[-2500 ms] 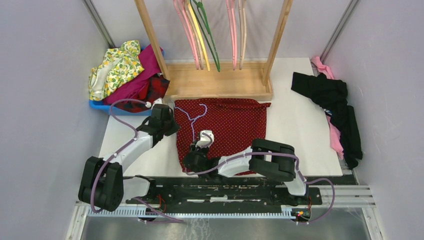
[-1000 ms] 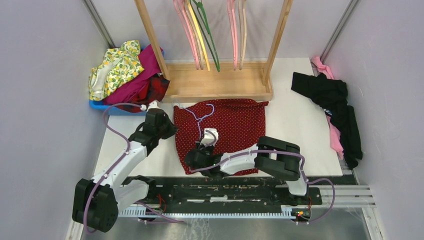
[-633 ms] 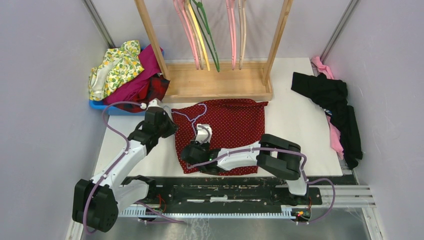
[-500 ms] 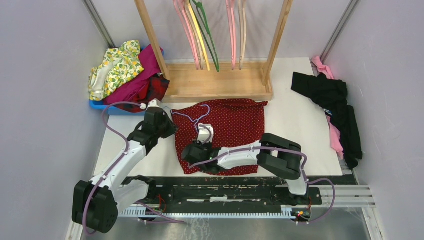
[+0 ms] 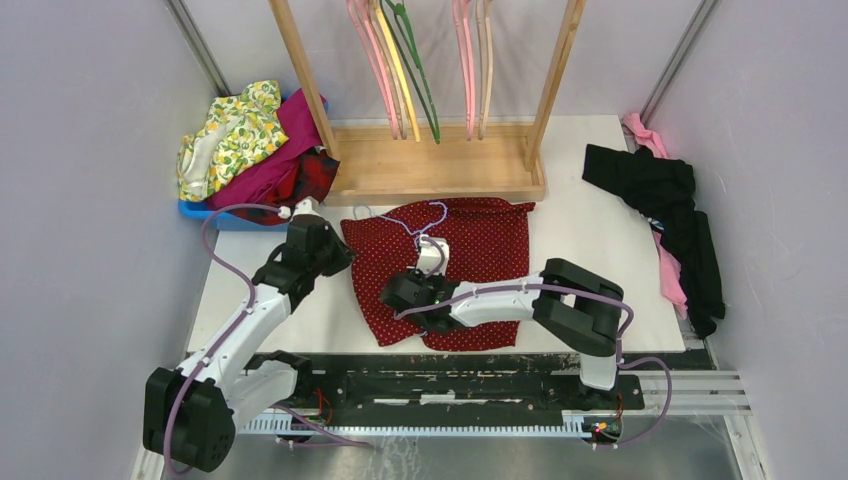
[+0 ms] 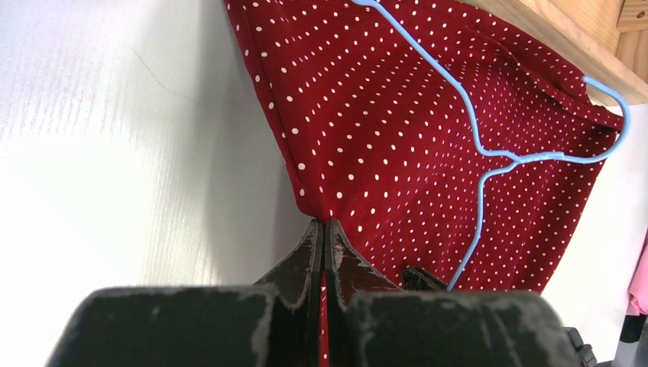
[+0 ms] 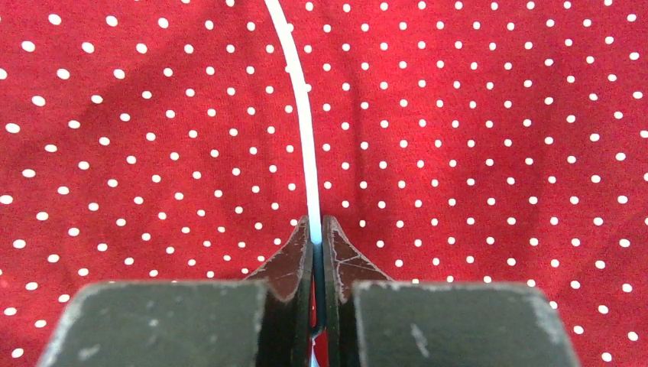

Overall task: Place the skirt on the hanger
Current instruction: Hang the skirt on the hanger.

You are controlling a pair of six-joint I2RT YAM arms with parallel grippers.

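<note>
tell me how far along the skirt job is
Done: both grips are made. In hand: the left hand pinches an edge of the skirt; the right hand clamps the hanger wire. Left: the hanger lies on top of the cloth, not inside it, so hanging remains.

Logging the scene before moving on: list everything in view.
skirt: one, dark red with white dots, mid-table
hanger: one, pale blue wire, on the skirt
rack: one, wooden, behind the skirt
hung hangers: several, pink, yellow, green, wood, on the rack
bin: one, blue, far left, full of clothes
garments: one heap, black and pink, far right
table: one, white, under all
left hand: one, black, shut on the skirt's edge
right hand: one, black, shut on the hanger
</note>
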